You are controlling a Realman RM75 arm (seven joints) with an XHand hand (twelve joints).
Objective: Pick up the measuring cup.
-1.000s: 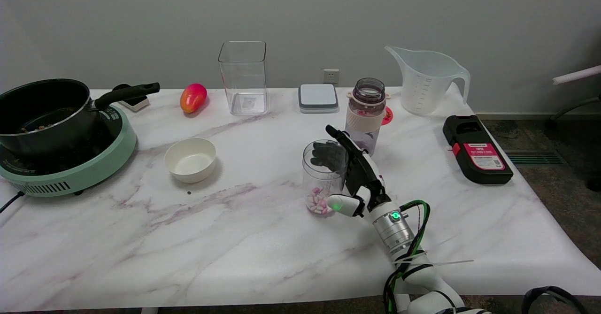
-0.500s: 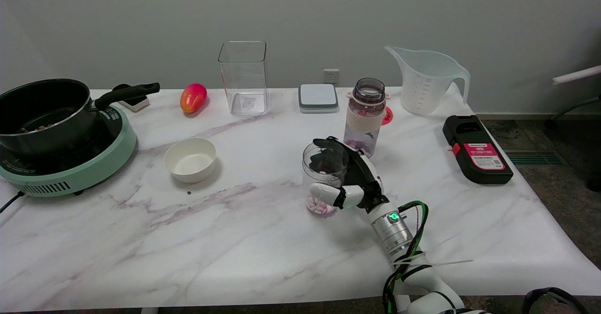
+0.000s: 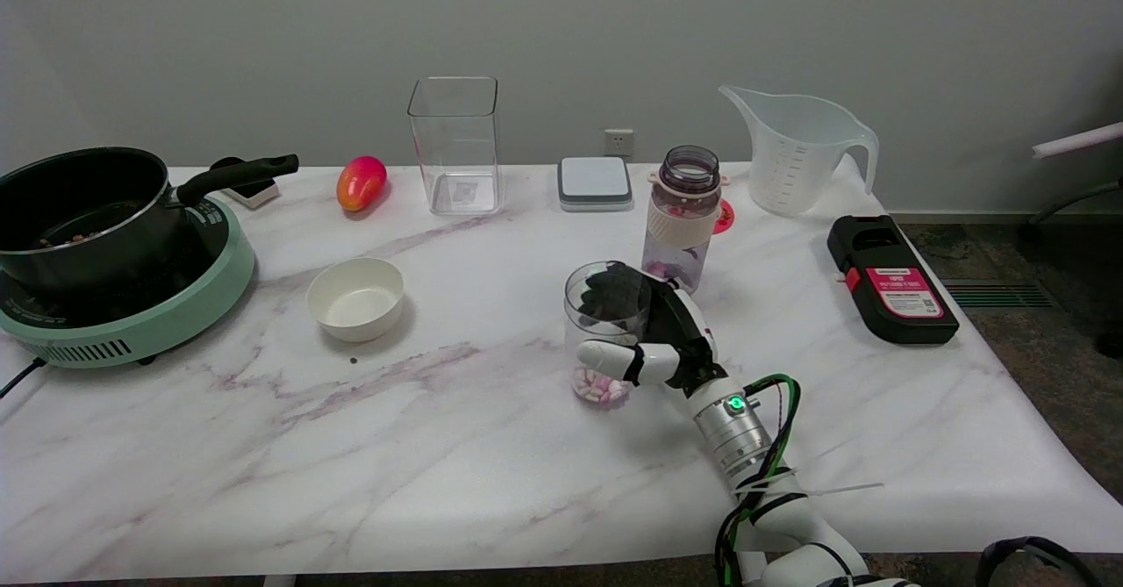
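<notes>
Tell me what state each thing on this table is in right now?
measuring cup: upright, pink and white pieces at its bottom, gripped.
robot hand: wrapped around the cup.
bottle: upright, lid off.
jug: upright, empty.
square container: upright, empty, open.
bowl: upright, empty.
pot: on the cooker, uncovered.

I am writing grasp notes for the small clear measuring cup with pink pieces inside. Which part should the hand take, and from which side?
Take the measuring cup around its middle wall, coming from its right side, probably best. It stands upright, a plain handleless cylinder, and the bottle crowds the space behind it. The right hand already wraps it this way, fingers behind and thumb in front.
</notes>
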